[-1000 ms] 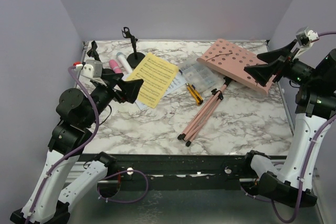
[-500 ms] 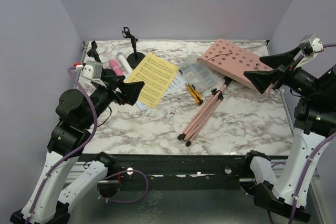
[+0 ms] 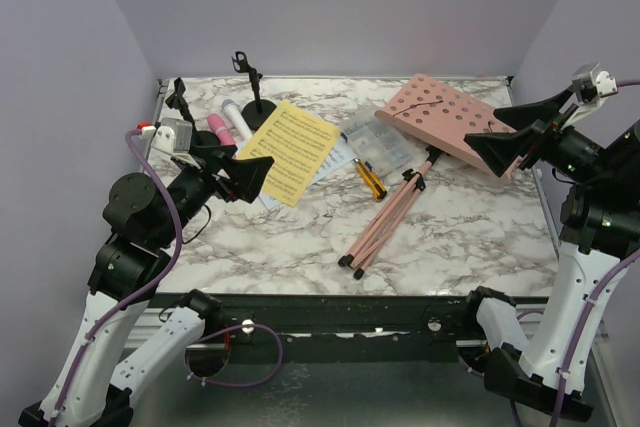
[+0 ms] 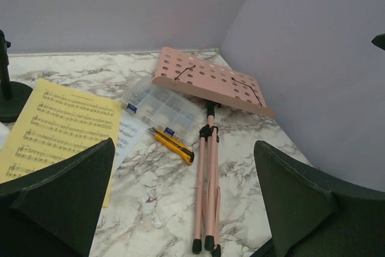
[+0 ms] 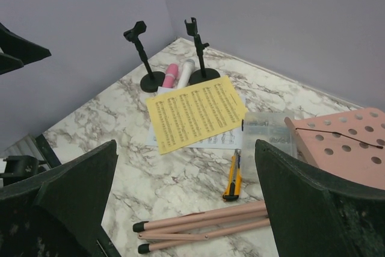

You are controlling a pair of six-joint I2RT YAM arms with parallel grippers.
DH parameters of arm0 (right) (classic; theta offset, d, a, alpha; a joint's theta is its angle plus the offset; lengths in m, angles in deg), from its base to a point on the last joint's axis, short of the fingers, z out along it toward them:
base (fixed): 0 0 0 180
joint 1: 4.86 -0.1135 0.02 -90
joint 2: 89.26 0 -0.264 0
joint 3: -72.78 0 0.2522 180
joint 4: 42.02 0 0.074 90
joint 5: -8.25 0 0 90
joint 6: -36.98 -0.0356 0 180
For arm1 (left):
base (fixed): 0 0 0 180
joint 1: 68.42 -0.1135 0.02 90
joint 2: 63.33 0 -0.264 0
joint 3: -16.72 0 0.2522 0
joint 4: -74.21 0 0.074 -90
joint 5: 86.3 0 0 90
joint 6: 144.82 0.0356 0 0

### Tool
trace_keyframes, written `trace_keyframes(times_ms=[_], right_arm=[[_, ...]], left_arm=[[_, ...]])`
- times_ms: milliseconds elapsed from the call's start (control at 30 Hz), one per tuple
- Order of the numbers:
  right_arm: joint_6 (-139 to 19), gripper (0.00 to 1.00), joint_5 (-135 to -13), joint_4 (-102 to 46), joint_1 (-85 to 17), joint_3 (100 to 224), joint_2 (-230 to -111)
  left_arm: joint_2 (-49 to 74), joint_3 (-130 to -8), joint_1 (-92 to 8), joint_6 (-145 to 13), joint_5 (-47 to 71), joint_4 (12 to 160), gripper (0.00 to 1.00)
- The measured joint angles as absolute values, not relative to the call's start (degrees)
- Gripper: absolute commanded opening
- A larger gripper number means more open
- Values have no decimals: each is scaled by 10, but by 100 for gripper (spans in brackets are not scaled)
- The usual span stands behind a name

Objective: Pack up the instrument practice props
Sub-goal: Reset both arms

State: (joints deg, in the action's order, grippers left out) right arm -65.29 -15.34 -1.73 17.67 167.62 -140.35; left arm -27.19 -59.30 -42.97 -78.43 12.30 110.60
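Two robot arms hover above a marble bench (image 3: pixel 450 242); the left gripper (image 3: pixel 238 161) and right gripper (image 3: pixel 488 127) are both spread wide and empty. At back left, a pink microphone (image 3: pixel 219 129) and white microphone (image 3: pixel 232 114) lie side by side between a left mic holder (image 3: pixel 180 97) and a right mic holder (image 3: pixel 255 99). A yellow sheet-music page (image 3: pixel 290 150) overlaps white pages (image 3: pixel 339 158). The pink music rack (image 3: pixel 440 117) lies at back right with its legs folded, just beside a clear compartment box (image 3: pixel 385 145) and a utility knife (image 3: pixel 371 179).

No legible words, brands or numbers in any view. Yellow paper sheet (image 5: pixel 195 112): printed music staves with notes; any heading too small to read. White paper sheet (image 4: pixel 128 135) beneath it: staves only. Clear plastic compartment box (image 4: pixel 159 103): 2 small blue pieces (image 4: pixel 130 108), any lettering unreadable.
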Motion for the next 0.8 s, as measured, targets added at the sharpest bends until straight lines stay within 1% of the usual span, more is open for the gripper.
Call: trace_keyframes(times_ms=[800], right_arm=[[-715,100,-169,-17,177,1677,-1396]], left_arm=[[-285,-592,-430,-793,125,1106,99]])
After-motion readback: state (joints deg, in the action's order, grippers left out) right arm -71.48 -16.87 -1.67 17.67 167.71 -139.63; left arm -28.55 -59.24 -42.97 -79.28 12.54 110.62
